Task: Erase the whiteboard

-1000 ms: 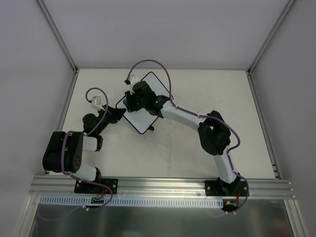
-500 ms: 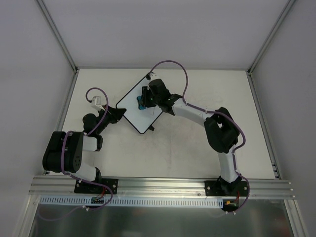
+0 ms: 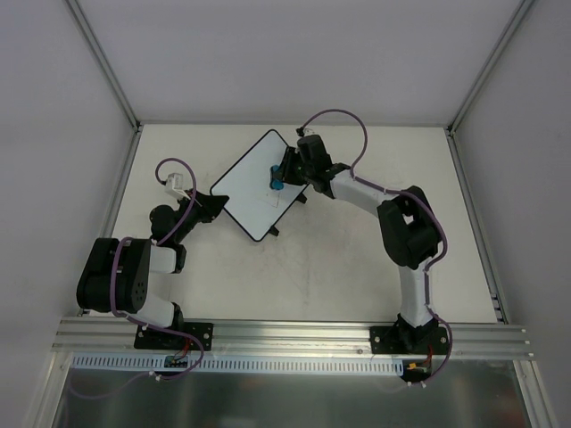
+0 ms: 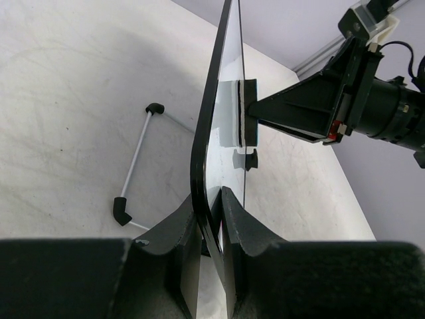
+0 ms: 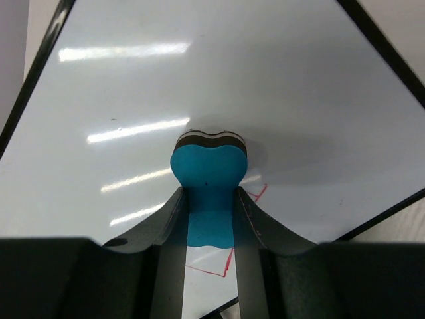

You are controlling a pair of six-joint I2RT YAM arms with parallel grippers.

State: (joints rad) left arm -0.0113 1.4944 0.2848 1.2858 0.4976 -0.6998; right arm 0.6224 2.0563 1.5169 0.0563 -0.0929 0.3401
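One whiteboard (image 3: 245, 189), one blue eraser (image 5: 209, 169), two grippers (image 4: 211, 229) (image 5: 211, 222).

Scuffed off-white table (image 3: 357, 259), pale grey walls (image 3: 294, 53); aluminium corner posts (image 3: 103, 58), slotted rail (image 3: 294, 334) along near edge

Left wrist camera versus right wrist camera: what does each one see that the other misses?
Only the left wrist camera: the left gripper pinching the whiteboard by its edge, a thin white rod with black ends, and the right arm from the side. Only the right wrist camera: the board's face, red marker lines near its lower edge, and the right gripper squeezing the blue eraser. Both: the whiteboard with the eraser pressed against it.
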